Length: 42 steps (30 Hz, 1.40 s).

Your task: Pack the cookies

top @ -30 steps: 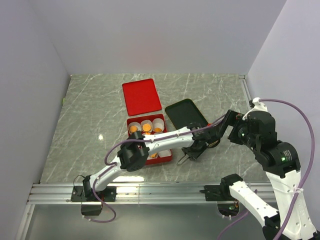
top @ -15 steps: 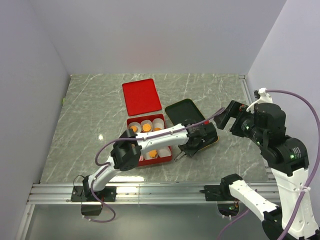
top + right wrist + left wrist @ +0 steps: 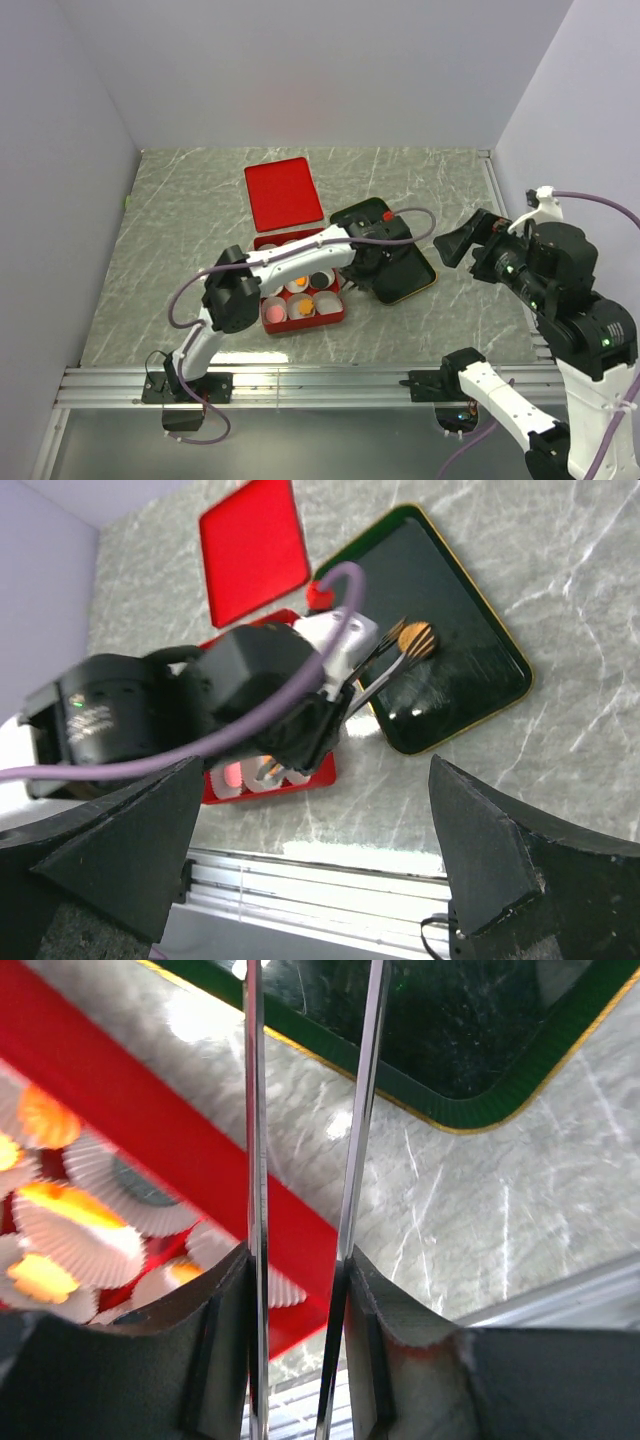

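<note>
Orange cookie (image 3: 417, 640) sits at tips of left claw (image 3: 398, 632), over tray (image 3: 472, 672); cannot tell if pinched or lifted. Advise: squeeze lightly, lift clear of rim, carry to box (image 3: 310, 324) left of claw.

1. Setting: a robotics laboratory test cell, a purpose-built enclosure rather than a domestic room.
2. Walls (image 3: 300, 70): plain pale panels that close in the back and both sides.
3. Tabletop (image 3: 170, 240): one grey marble-pattern sheet reaching from wall to wall.
4. Aluminium rail (image 3: 320, 385): slotted extrusion along the near edge, with the arm bases bolted to it.
5. Left arm (image 3: 290, 265) and right arm (image 3: 560, 300): white and black, with exposed purple cables (image 3: 600, 200) hanging in loose loops.
</note>
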Motion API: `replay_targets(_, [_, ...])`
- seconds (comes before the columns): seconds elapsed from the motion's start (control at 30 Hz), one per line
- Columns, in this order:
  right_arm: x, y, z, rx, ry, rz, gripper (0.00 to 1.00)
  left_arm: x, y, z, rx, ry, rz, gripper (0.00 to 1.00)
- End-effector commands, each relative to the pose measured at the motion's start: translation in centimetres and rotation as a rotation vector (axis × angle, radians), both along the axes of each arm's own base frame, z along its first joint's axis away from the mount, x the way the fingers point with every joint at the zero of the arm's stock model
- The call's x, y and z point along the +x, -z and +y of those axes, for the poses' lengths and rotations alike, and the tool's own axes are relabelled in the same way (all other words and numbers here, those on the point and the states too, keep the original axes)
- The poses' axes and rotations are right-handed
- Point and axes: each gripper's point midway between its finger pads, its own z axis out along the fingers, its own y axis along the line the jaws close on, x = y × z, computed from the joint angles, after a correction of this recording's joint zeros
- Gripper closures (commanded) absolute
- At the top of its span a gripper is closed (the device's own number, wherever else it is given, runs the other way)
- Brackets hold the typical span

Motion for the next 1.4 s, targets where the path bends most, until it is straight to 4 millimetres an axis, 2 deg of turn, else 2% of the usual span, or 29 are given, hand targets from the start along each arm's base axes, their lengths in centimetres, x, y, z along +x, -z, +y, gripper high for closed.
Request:
replay_targets(0.0, [-0.6, -3.2, -0.4, 0.038, 0.016, -0.109, 0.0, 0.8, -5.5, 0.4, -0.11, -0.038, -0.081, 0.7])
replay_targets(0.1, [-0.6, -4.0, -0.4, 0.05, 0.017, -0.125, 0.0, 1.2, -7.2, 1.4, -0.117, -0.059, -0.104, 0.7])
replay_targets(0.23, [-0.3, -3.8, -0.2, 0.048, 0.015, -0.113, 0.0, 1.3, -9.7, 3.2, -0.136, -0.094, -0.137, 0.7])
replay_targets(0.27, [-0.2, -3.6, -0.2, 0.046, 0.017, -0.107, 0.0, 1.1, -9.7, 3.9, -0.128, -0.103, -0.133, 0.69])
replay_targets(0.3, [-0.2, -3.3, -0.2, 0.044, 0.019, -0.098, 0.0, 0.9, -10.9, 4.6, -0.15, -0.116, -0.149, 0.69])
replay_targets(0.37, [-0.1, -2.8, -0.1, 0.045, 0.017, -0.088, 0.0, 0.1, -11.9, 5.9, -0.166, -0.129, -0.156, 0.69])
replay_targets(0.6, [0.2, -1.3, 0.2, 0.044, 0.012, -0.052, 0.0, -2.2, -14.3, 10.0, -0.193, -0.203, -0.154, 0.69])
replay_targets(0.67, [0.2, -1.1, 0.1, 0.039, 0.014, -0.048, 0.0, -3.1, -13.9, 11.4, -0.175, -0.217, -0.137, 0.7])
replay_targets(0.7, [0.2, -1.1, 0.1, 0.039, 0.016, -0.05, 0.0, -3.7, -14.6, 12.3, -0.198, -0.224, -0.135, 0.7])
replay_targets(0.73, [0.3, -1.0, 0.0, 0.034, 0.017, -0.047, 0.0, -4.5, -13.8, 13.0, -0.182, -0.224, -0.111, 0.69])
replay_targets(0.8, [0.3, -0.6, 0.1, 0.033, 0.015, -0.036, 0.0, -5.7, -14.2, 14.4, -0.207, -0.235, -0.095, 0.69])
replay_targets(0.83, [0.4, -0.5, 0.1, 0.029, 0.017, -0.037, 0.0, -6.4, -13.3, 15.2, -0.187, -0.241, -0.074, 0.69])
replay_targets(0.87, [0.4, -0.2, 0.2, 0.028, 0.014, -0.029, 0.0, -7.2, -13.6, 15.8, -0.207, -0.242, -0.064, 0.7])
replay_targets(0.93, [0.5, 0.0, 0.2, 0.031, 0.013, -0.028, 0.0, -8.5, -12.8, 16.6, -0.207, -0.241, -0.03, 0.71])
replay_targets(0.97, [0.5, 0.4, 0.2, 0.029, 0.014, -0.021, 0.0, -9.3, -13.2, 16.9, -0.239, -0.245, -0.014, 0.71])
replay_targets(1.1, [0.6, 1.0, 0.5, 0.039, 0.011, -0.008, 0.0, -11.6, -12.6, 16.9, -0.292, -0.212, 0.055, 0.7])
replay_targets(1.23, [0.7, 1.5, 0.7, 0.049, 0.007, 0.0, 0.0, -13.6, -11.1, 16.7, -0.28, -0.174, 0.108, 0.71])
replay_targets(1.37, [0.6, 2.0, 0.7, 0.048, 0.006, 0.009, 0.0, -13.8, -10.5, 15.7, -0.301, -0.166, 0.119, 0.7])
